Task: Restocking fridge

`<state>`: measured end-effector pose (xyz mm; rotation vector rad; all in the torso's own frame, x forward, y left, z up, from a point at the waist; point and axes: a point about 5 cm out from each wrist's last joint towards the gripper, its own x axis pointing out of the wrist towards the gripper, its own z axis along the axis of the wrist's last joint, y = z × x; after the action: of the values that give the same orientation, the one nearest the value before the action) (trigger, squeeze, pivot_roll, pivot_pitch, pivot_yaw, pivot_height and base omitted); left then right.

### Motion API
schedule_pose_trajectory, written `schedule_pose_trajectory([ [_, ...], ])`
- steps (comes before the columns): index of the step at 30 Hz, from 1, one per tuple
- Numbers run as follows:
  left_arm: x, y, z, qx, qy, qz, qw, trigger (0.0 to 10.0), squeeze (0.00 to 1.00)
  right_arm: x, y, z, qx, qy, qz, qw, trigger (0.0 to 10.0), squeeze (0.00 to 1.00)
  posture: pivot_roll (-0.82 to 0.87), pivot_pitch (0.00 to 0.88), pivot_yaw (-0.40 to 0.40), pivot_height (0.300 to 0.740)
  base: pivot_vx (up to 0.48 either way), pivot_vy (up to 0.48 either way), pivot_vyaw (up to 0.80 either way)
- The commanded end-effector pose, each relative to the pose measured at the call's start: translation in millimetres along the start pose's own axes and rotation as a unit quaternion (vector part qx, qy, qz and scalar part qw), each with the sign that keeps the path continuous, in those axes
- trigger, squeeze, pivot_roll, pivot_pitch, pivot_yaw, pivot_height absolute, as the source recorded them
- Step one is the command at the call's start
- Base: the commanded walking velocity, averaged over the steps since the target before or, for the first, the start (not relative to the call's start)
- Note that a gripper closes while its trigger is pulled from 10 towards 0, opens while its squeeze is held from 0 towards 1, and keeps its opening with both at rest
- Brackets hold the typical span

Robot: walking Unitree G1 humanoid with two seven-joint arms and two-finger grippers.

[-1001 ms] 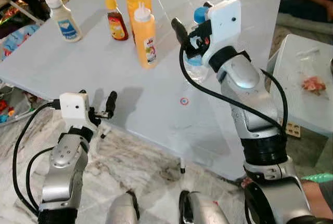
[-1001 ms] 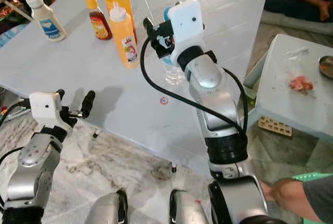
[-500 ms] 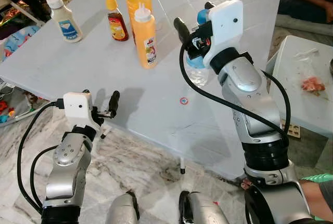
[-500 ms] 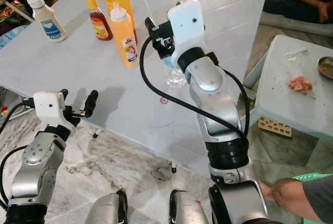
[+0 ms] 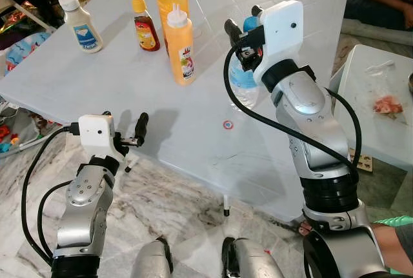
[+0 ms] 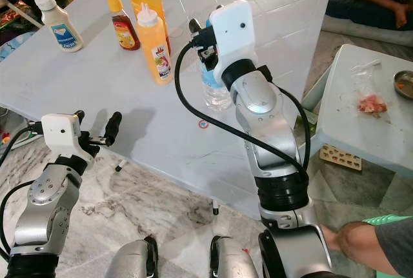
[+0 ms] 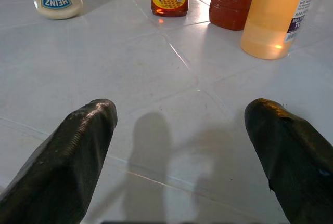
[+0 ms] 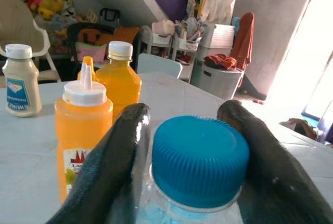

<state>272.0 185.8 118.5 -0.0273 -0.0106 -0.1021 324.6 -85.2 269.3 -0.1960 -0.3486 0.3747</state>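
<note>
Straddling the blue cap point(image 8: 200, 159) of a water bottle point(image 5: 244, 83), right claw point(image 8: 190, 146) sits upper centre of the head view, fingers point(image 8: 112, 167) apart on either side of the cap; contact unclear. Bottle upright on the white surface point(image 5: 193, 129). Left claw point(image 7: 182, 151) lower left, at the surface's near edge, spread wide, holding nothing. Upper left: mayonnaise point(image 5: 80, 22), honey point(image 5: 144, 24), two orange bottles point(image 5: 180, 46) grouped together.
</note>
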Motion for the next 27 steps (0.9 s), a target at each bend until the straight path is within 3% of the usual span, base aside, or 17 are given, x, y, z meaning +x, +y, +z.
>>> schedule_pose_trajectory([
  [1,-1.0,1.3,-3,0.009,0.007,0.002,1.0,10.0,0.0,-1.8,1.0,1,0.002,0.002,-0.001,1.0,0.0,0.0,0.02,0.158,0.004,0.74,0.0,0.0,0.0],
  [16,-1.0,0.0,-4,0.008,0.007,0.003,1.0,10.0,0.0,-1.9,0.5,-1,0.008,0.006,-0.003,1.0,0.0,0.0,0.03,0.154,-0.001,0.74,0.0,0.0,0.0],
  [23,-0.9,-0.2,-5,0.01,0.008,0.005,1.0,10.0,0.0,-0.3,2.9,-4,0.036,0.017,0.0,0.999,0.0,0.0,0.03,0.144,-0.003,0.74,0.0,0.0,0.0],
  [26,-2.9,1.1,-12,0.016,0.029,0.029,0.999,10.0,0.0,-3.5,7.9,-3,0.054,-0.001,0.013,0.998,0.0,0.0,0.03,0.122,-0.007,0.74,0.0,0.0,0.0],
  [27,-4.2,1.0,-16,0.013,0.035,0.039,0.999,10.0,0.0,-8.0,10.7,-2,0.08,-0.019,0.021,0.996,0.0,0.0,0.04,0.105,-0.011,0.74,0.0,0.0,0.0],
])
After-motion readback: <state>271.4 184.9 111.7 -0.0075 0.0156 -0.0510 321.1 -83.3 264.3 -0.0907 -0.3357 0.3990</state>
